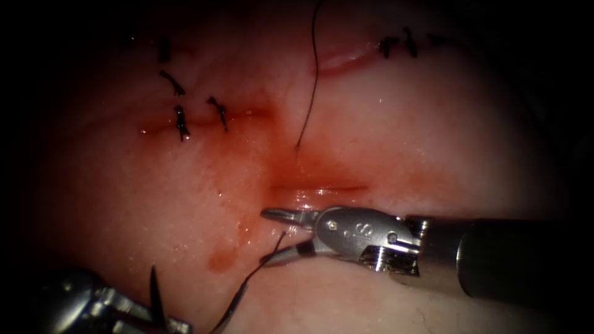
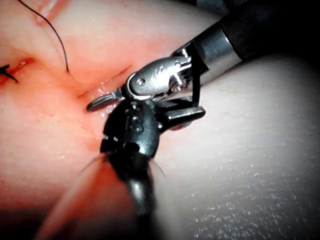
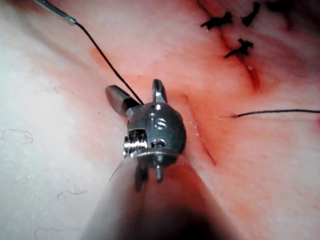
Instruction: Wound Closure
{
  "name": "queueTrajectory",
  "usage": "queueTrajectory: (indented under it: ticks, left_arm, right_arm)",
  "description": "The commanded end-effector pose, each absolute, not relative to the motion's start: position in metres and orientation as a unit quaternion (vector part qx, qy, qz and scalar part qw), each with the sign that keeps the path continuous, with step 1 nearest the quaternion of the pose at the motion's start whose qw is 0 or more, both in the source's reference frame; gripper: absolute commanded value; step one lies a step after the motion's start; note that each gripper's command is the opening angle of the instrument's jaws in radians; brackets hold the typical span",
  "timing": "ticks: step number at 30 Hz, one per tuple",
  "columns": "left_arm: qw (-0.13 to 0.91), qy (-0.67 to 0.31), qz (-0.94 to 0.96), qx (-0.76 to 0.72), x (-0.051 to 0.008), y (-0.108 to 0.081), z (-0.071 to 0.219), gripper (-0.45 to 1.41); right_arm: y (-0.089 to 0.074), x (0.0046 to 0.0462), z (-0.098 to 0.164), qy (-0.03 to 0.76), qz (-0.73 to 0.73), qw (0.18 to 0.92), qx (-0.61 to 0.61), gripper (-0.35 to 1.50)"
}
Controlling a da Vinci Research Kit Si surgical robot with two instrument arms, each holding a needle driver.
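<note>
At the lower left, my left tool (image 1: pixel 170 323) is shut on the dark curved needle (image 1: pixel 155 291), which is out of the tissue with one end pointing up. The needle's tail (image 1: pixel 232 304) curves up further right, and thread (image 1: pixel 255 273) runs from it into my right tool (image 1: pixel 263 236). That tool's jaws are open just below the cut (image 1: pixel 318 188), with the thread lying between them. In the right wrist view the thread (image 3: pixel 107 62) leads from the needle's tail (image 3: pixel 55 12) to the open jaws (image 3: pixel 134 87). A second strand (image 1: pixel 312 86) enters the tissue above the cut.
Tied stitches (image 1: pixel 180 122) sit at the upper left, with more stitches (image 1: pixel 396 46) at the upper right. Red fluid (image 1: pixel 221 260) pools on the tissue left of the right tool. In the left wrist view the right tool (image 2: pixel 155 80) lies beside the cut (image 2: pixel 117 75).
</note>
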State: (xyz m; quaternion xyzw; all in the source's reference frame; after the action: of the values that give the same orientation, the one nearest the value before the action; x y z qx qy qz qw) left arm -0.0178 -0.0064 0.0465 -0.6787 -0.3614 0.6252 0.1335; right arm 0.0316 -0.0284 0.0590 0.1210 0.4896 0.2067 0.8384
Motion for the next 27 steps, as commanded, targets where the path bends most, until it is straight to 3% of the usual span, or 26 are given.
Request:
queueTrajectory:
  ticks: [1, 2, 3, 11, 18, 20, 22, 27]
  left_arm:
    - [0.131, -0.357, 0.625, -0.682, -0.0183, -0.0064, 0.0466, -0.45]
    - [0.128, -0.353, 0.626, -0.684, -0.0183, -0.0065, 0.0463, -0.45]
    - [0.126, -0.347, 0.628, -0.685, -0.0183, -0.0066, 0.0461, -0.45]
    - [0.127, -0.297, 0.653, -0.686, -0.0171, -0.0062, 0.0456, -0.45]
    - [0.128, -0.289, 0.655, -0.686, -0.0172, -0.0062, 0.0454, -0.45]
    - [0.126, -0.286, 0.657, -0.686, -0.0172, -0.0064, 0.0453, -0.45]
    - [0.125, -0.284, 0.657, -0.687, -0.0173, -0.0064, 0.0452, -0.45]
    - [0.123, -0.270, 0.658, -0.692, -0.0169, -0.0059, 0.0451, -0.45]
  right_arm:
    - [-0.0282, 0.0326, 0.0599, 0.480, 0.204, 0.846, 0.114, 0.47]
    - [-0.0283, 0.0324, 0.0601, 0.475, 0.203, 0.849, 0.110, 0.12]
    - [-0.0283, 0.0323, 0.0600, 0.474, 0.203, 0.850, 0.109, -0.01]
    - [-0.0278, 0.0302, 0.0581, 0.451, 0.205, 0.861, 0.110, 0.20]
    - [-0.0285, 0.0311, 0.0591, 0.452, 0.195, 0.862, 0.118, 0.17]
    - [-0.0288, 0.0315, 0.0594, 0.455, 0.191, 0.861, 0.121, 0.00]
    - [-0.0289, 0.0315, 0.0595, 0.459, 0.190, 0.859, 0.123, -0.35]
    - [-0.0296, 0.0303, 0.0580, 0.448, 0.181, 0.865, 0.133, -0.35]
